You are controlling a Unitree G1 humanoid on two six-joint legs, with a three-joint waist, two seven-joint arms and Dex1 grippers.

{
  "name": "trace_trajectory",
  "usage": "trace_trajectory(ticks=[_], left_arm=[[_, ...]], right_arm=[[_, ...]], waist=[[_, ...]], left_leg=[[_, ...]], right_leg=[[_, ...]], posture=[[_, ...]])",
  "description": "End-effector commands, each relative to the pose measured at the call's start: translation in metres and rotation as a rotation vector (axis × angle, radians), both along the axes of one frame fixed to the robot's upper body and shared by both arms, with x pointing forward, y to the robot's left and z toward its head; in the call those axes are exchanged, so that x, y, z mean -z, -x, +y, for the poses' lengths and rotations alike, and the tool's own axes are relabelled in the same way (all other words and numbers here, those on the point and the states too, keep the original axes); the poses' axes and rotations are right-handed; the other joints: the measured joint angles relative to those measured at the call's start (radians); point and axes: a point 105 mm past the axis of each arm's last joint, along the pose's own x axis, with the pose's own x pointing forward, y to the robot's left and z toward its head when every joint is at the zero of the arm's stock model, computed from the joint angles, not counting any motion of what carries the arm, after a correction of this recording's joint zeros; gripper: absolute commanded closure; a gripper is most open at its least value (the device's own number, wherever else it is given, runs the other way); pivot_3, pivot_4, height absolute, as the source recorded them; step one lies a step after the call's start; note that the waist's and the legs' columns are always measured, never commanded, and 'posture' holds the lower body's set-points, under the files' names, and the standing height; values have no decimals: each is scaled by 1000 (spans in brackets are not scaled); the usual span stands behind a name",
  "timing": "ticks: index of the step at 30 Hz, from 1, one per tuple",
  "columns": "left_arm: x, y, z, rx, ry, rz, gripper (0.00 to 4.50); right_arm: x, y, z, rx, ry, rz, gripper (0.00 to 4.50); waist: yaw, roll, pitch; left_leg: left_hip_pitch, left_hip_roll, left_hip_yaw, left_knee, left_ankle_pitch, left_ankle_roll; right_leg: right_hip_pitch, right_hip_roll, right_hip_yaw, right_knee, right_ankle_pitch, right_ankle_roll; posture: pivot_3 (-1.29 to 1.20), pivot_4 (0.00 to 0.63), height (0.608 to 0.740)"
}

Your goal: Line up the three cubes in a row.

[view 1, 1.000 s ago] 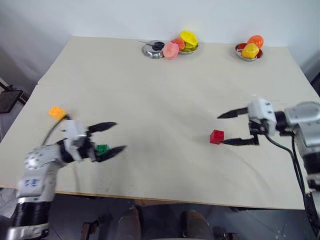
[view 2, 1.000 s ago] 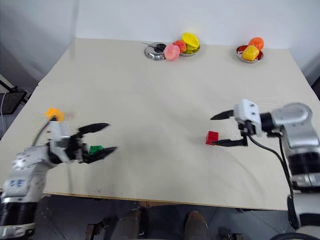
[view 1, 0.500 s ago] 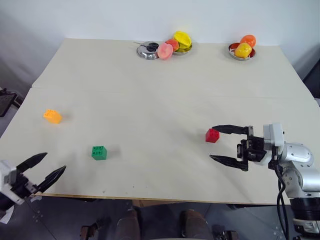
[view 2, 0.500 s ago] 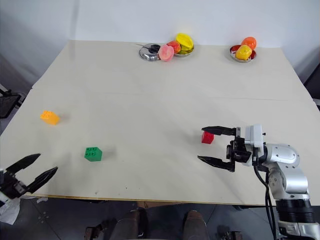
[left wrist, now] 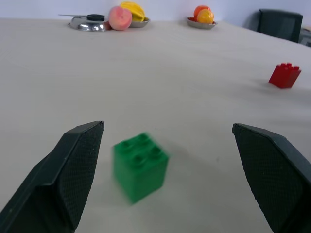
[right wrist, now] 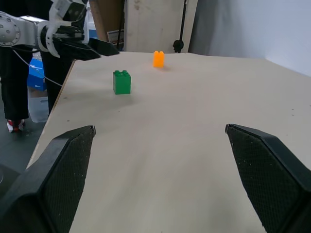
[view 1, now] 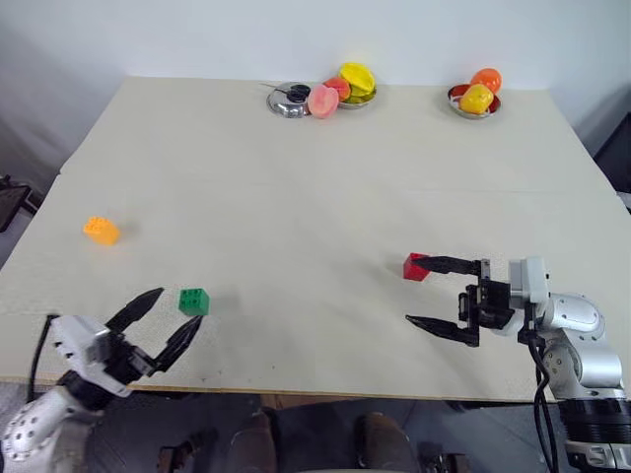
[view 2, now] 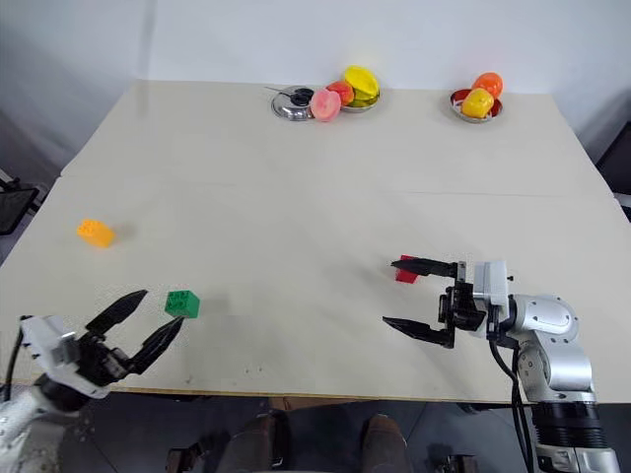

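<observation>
Three studded cubes stand apart on the pale table [view 1: 296, 217]: orange-yellow cube [view 1: 101, 230] at the left, green cube [view 1: 194, 302] near the front left, red cube [view 1: 415, 267] right of centre. My left gripper [view 1: 178, 307] hovers open at the front edge. The green cube [left wrist: 140, 166] stands just ahead of its fingertips, nearer one finger [left wrist: 73, 170]. My right gripper [view 1: 411, 291] is open and points left. Its far finger's tip lies beside the red cube, which is not between the fingers. The right wrist view shows the green cube [right wrist: 121, 82] and orange-yellow cube [right wrist: 158, 58].
Along the far edge stand a metal bowl [view 1: 289, 101] with a pink toy fruit [view 1: 322, 101] and other toy fruits beside it, and a second bowl [view 1: 473, 101] of toy fruit. A dark chair [left wrist: 279, 24] stands beyond the table.
My left gripper drew back off the table's front edge from the green cube, then came forward toward it again. The right gripper pulled back toward the front edge. The cubes stayed put.
</observation>
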Motion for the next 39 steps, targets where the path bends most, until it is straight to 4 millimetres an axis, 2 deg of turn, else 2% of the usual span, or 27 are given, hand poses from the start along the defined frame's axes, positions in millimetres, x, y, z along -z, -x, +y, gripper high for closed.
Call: trace_trajectory(ticks=[1, 7, 10, 15, 18, 20, 23, 28, 29, 30, 33, 39], left_arm=[[6, -13, 0, -142, -41, 18, 0], [25, -30, -5, -225, -52, 75, 0], [29, -32, -15, -178, -34, 94, 566], [30, -31, -20, -112, -72, 111, 2125], [18, -35, -32, 29, -132, 61, 3041], [12, -41, -42, 166, -190, 44, 3035], [-1, -53, -64, 463, -310, 18, 3035], [-23, -82, -98, 819, -329, -17, 3035], [-24, -87, -105, 867, -330, -18, 3035], [-21, -94, -121, 929, -339, -28, 3035], [-16, -114, -162, 1038, -355, -34, 3035], [-6, -142, -209, 1068, -408, -9, 3035]], right_arm=[[-2, 3, 3, -21, 9, -3, 21], [-2, 5, 9, -18, 0, 19, 21], [-1, 5, 6, 4, 3, 19, 0], [1, 8, -4, 44, 11, 19, 0], [2, 10, -15, 99, 17, 15, 0], [3, 13, -24, 147, 20, 15, 0], [5, 19, -39, 228, 33, 17, 0], [6, 31, -60, 340, 54, 21, 0], [6, 32, -63, 356, 59, 19, 0], [6, 35, -66, 378, 60, 19, 0], [5, 42, -70, 424, 57, 21, 0], [4, 53, -67, 480, 45, 15, 0]], waist=[[0, 0, 0], [15, 0, 0], [23, 0, 0], [27, 0, 0], [32, 0, 0], [40, 0, 0], [56, 0, 0], [60, 1, 0], [58, 1, 0], [55, 1, 0], [58, 1, 0], [50, -2, 1]], left_leg=[[0, 0, 0, 0, 0, 0], [0, 0, 0, 1, 0, 0], [0, 1, 0, 1, 0, 0], [0, 4, 0, 1, -1, -1], [0, 4, 0, 1, -1, -2], [0, 5, 1, 1, 0, -2], [0, 6, 1, 1, 0, -4], [-1, 6, 2, 1, 0, -4], [0, 6, 2, 1, 0, -4], [0, 7, 2, 0, 0, -4], [0, 6, 3, 1, 0, -4], [-1, 7, 4, 1, 0, -4]], right_leg=[[0, 0, 0, 0, 0, 0], [0, 0, 0, -1, 0, 0], [0, 1, 0, -1, 0, 0], [0, 3, 0, -2, 0, -2], [0, 4, 0, -1, 0, -2], [-1, 5, 0, -2, 0, -3], [-1, 6, 0, -2, 1, -4], [-2, 7, 0, -2, 1, -4], [-1, 7, 0, -2, 1, -4], [-1, 7, 0, -2, 1, -4], [-1, 8, 1, -2, 1, -4], [-2, 8, 2, -3, 1, -3]], posture=[[0, 150, 740], [0, 150, 740], [0, 150, 740], [0, 150, 740], [0, 150, 740], [0, 150, 740], [0, 150, 740], [0, 150, 740], [0, 150, 740], [0, 150, 740], [0, 150, 740], [0, 150, 740]])
